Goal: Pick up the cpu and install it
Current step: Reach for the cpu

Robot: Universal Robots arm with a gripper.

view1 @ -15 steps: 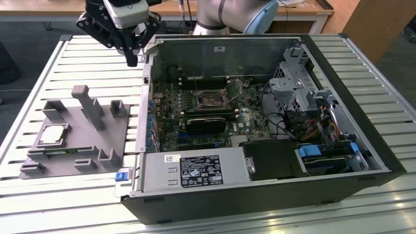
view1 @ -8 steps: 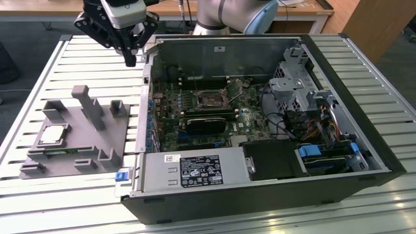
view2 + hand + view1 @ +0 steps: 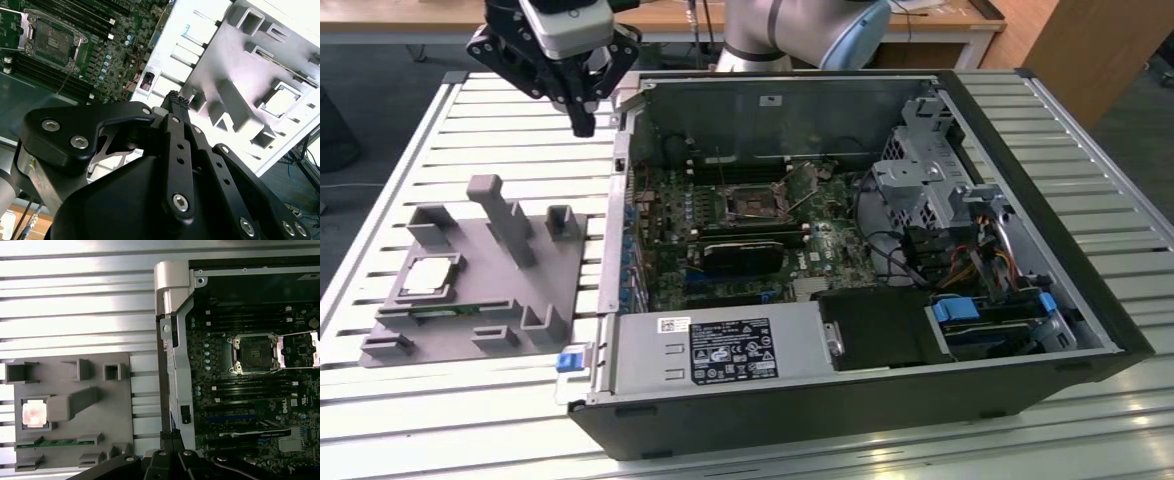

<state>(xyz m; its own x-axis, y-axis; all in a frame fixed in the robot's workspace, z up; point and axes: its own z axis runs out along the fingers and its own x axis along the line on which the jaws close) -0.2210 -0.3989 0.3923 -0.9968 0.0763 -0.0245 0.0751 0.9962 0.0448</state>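
Bright light; blown-out glare on tray (image 3: 220, 55) and cpu (image 3: 34, 414); dim case (image 3: 774, 110) interior

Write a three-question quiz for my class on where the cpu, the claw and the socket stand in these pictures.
1. True or false: the small silver square cpu lies in the grey plastic tray.
2. Where is the black claw in the exterior view? A) closed on the cpu; B) raised beside the open black computer case, holding nothing; C) deep inside the case.
3. Fill in: the dark square socket on the green motherboard holds ___ chip.
Key: 1 true; 2 B; 3 no.
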